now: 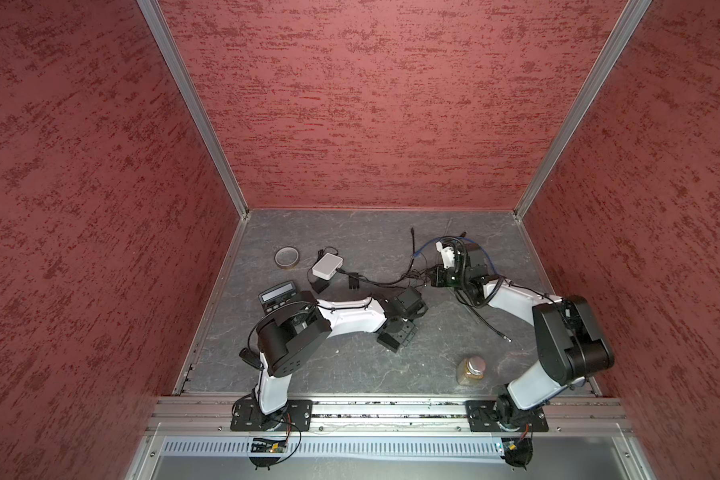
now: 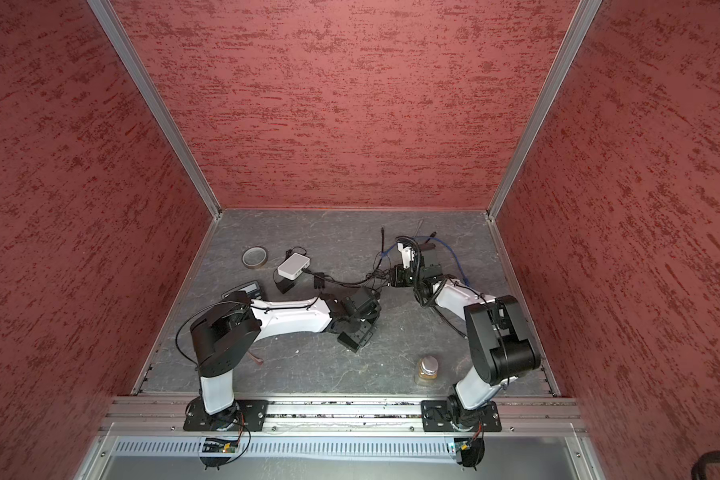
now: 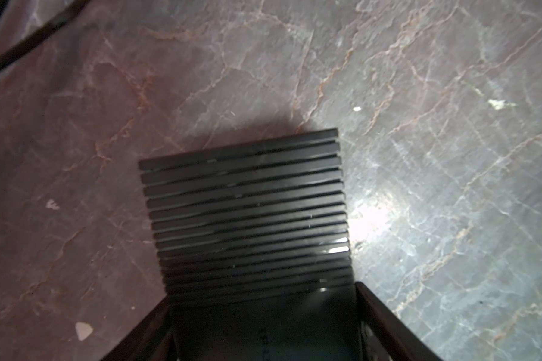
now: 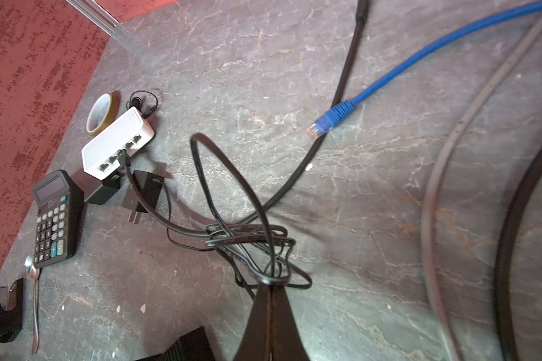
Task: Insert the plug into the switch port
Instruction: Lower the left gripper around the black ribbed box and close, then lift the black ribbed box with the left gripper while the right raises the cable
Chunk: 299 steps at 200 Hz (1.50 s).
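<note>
Switch (image 4: 118, 147) near tape (image 4: 102, 114), calculator (image 4: 55, 218), tangled cable (image 4: 248, 237).

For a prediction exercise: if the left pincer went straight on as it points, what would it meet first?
Probably the tabletop; the ribbed black object shows between the left pincer's fingers, depth unclear.

The left arm stretches low toward the worktop's middle, its gripper (image 1: 396, 336) tipped down close over the surface, with a ribbed black object showing between its open fingers in the wrist view. The right arm reaches toward the far edge, its gripper (image 4: 271, 283) pinched tight on a thin black cable (image 4: 251, 234).
</note>
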Tool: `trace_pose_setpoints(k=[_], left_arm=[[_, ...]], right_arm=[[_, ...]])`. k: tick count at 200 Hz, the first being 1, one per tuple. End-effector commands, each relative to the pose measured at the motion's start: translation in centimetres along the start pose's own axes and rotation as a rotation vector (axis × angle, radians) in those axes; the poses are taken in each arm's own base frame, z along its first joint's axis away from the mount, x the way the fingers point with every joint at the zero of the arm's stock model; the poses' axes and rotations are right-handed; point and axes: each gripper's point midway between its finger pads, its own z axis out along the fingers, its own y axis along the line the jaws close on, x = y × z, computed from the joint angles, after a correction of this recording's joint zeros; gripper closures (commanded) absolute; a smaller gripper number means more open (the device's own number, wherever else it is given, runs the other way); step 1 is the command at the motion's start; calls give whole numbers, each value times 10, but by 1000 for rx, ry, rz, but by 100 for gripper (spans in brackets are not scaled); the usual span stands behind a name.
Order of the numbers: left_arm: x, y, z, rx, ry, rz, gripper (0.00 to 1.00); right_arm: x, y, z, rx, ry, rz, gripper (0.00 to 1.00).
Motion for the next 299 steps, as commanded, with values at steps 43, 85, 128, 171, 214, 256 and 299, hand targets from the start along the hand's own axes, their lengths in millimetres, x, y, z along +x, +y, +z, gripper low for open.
trace_pose_setpoints(k=[43,85,128,171,214,256,299], left_arm=[[9,6,13,-31,51,-19,45],[3,11,5,-25,-70,-42,59],[-16,22,-35,-27,-302,-86,64],[-32,28,-95,21,-557,-103,65],[-34,36,-152,80,-808,-131,65],[-16,36,-171,107,-958,-75,65],[-3,37,-168,104,-1016,-37,65]], right_arm=[[-6,16,-5,-33,-32,-20,100],[-4,25,-5,-81,-33,-8,100],[-6,32,-8,-108,-42,0,100],[-13,46,-20,-157,-75,5,100],[-19,63,-31,-193,-113,6,100],[-21,86,-41,-232,-142,-17,99],[-20,112,-48,-310,-152,-14,99]])
